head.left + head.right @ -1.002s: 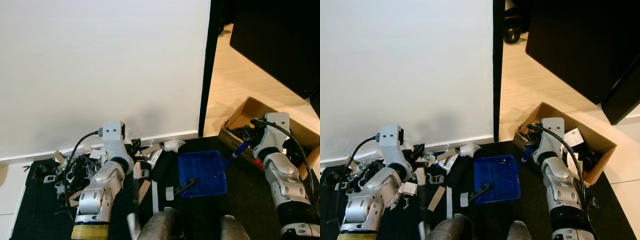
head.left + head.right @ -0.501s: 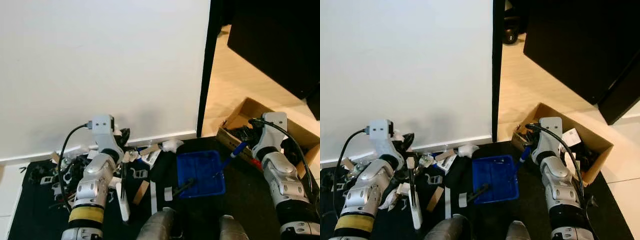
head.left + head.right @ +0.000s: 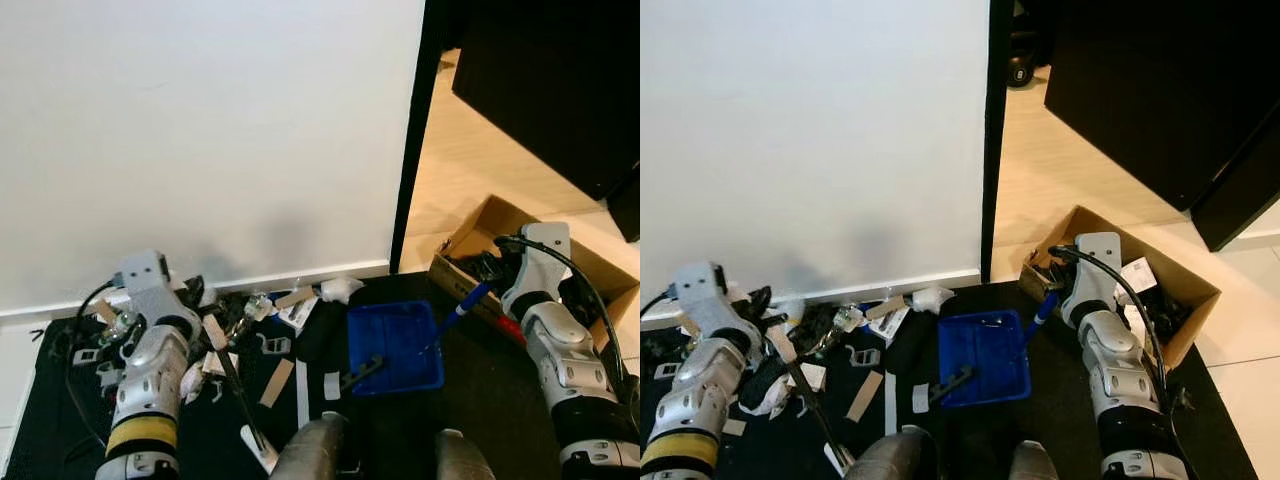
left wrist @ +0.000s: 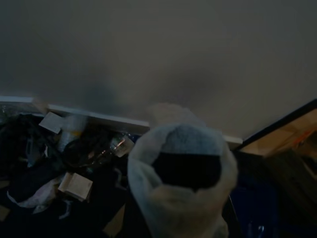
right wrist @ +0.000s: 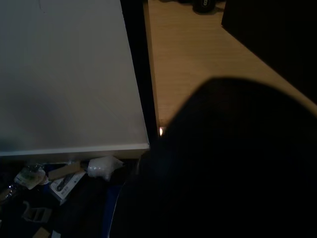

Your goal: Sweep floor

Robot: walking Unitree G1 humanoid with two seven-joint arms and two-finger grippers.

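Broom [image 3: 235, 385] slants from left gripper [image 3: 190, 315] down toward robot.

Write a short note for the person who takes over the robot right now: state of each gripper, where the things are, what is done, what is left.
Left gripper: at the litter by the white wall, a thin dark broom stick running from it; grip not visible.
Right gripper: at the blue handle of the blue plastic dustpan; fingers hidden.
The dustpan lies on the black floor mat, holding one dark piece near its edge.
An open cardboard box stands beside the right arm.
Left to do: scattered paper and plastic scraps are still spread along the wall and need sweeping into the dustpan.
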